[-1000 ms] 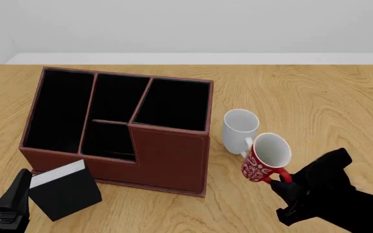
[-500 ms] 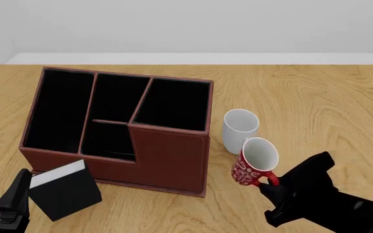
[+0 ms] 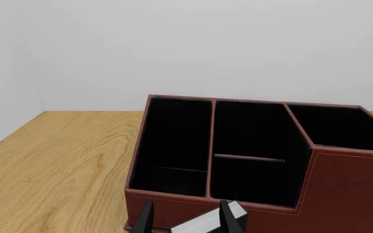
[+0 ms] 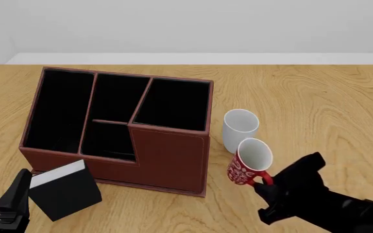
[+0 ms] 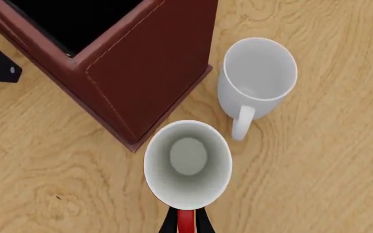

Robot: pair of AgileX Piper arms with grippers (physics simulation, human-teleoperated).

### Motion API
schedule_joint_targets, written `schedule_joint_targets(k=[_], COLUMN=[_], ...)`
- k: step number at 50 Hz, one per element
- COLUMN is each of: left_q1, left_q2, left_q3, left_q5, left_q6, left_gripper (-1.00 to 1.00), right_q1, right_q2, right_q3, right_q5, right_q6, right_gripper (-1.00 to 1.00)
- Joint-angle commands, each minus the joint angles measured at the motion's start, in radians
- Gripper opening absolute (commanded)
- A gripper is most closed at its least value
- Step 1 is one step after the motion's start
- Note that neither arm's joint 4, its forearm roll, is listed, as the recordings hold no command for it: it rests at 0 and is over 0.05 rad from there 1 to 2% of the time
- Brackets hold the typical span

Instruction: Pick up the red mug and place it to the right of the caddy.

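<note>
**Mug hanging just right of the caddy**

Right gripper [image 4: 262, 183] has its fingers pinched tight on the red mug [image 4: 248, 161] by the handle, mouth up. It sits between the caddy [image 4: 167, 160] and the white mug [image 4: 240, 127], close to both. Bare wood table [image 4: 316, 107] underneath, tight room. Left gripper [image 3: 185, 219] idles by the black box [image 4: 63, 190], fingers spread apart.

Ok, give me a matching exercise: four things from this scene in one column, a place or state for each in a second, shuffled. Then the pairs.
1. red mug
2. white mug
3. caddy
4. black box

A. by the caddy's near left corner
B. held by its handle in the right gripper
C. compartments empty
D. standing on the table, right of the caddy, untouched

Pairs: 1-B, 2-D, 3-C, 4-A
</note>
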Motion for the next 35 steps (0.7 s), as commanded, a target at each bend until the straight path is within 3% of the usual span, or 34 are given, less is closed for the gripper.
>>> schedule_joint_targets(k=[1,35], left_q1=[0.000,0.000], left_q2=[0.000,0.000], left_q3=[0.000,0.000], left_q5=[0.000,0.000], left_q6=[0.000,0.000], left_gripper=[1.00,1.00], right_q1=[-0.007,0.017], right_q2=[0.049,0.181], right_q3=[-0.010,0.016], right_q5=[-0.054,-0.181], right_q6=[0.014,0.053], right_gripper=[-1.00,-1.00])
